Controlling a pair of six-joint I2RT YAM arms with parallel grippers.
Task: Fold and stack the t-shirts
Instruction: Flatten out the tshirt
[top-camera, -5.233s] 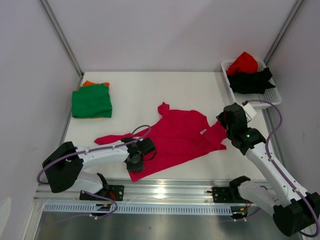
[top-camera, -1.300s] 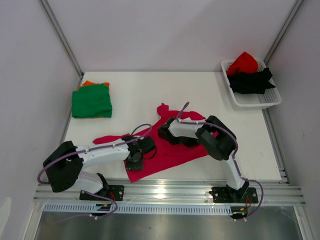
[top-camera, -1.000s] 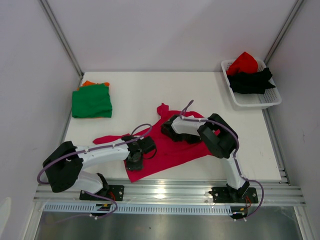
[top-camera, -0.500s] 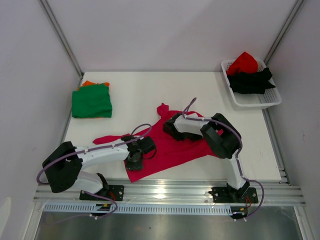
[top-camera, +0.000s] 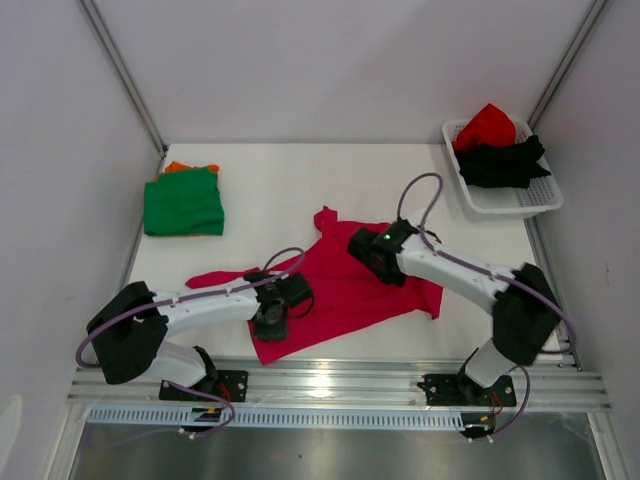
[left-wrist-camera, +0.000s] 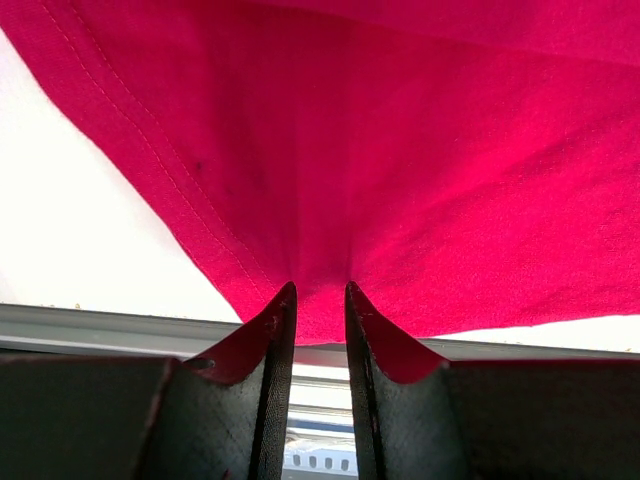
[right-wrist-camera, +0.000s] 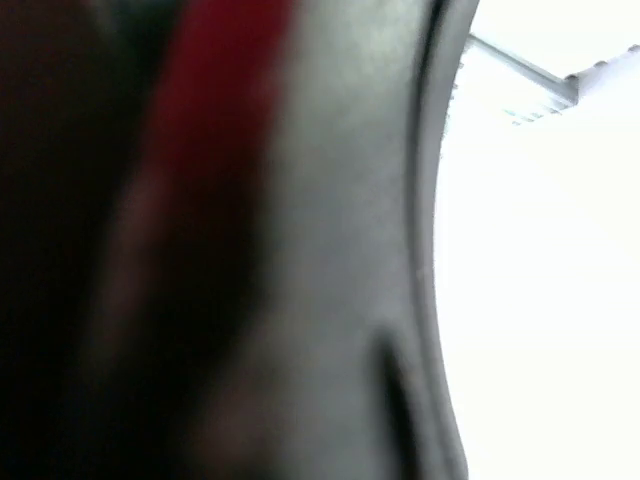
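Soft, limp magenta t-shirt (top-camera: 340, 295): left fingers (left-wrist-camera: 274, 335) are slightly apart just over its near hem; right fingers (top-camera: 360, 246) closed, seemingly on cloth farther back. Grip at edges.

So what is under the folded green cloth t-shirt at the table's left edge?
An orange cloth t-shirt: only a strip shows past the far edge of the green t-shirt. The rest is covered, so whether anything lies beneath it cannot be seen.

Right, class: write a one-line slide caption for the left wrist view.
Left gripper part open over the magenta-pink t-shirt, white table beneath.
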